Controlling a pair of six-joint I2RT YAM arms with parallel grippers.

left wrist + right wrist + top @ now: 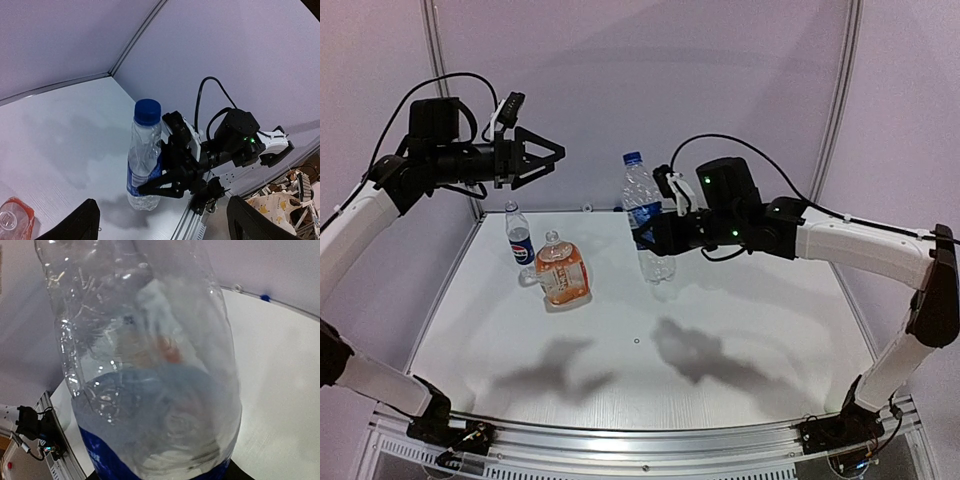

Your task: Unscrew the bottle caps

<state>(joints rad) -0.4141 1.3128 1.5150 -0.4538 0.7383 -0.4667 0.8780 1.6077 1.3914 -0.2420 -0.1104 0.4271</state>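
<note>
The slim clear plastic bottle with a blue label (150, 365) filled the right wrist view, the right gripper (150, 185) clamped on its label. Its round blue plastic screw cap (148, 111) sat on top, untouched. The left gripper (545, 158), wide open and empty, needed to centre squarely over it before closing.
</note>
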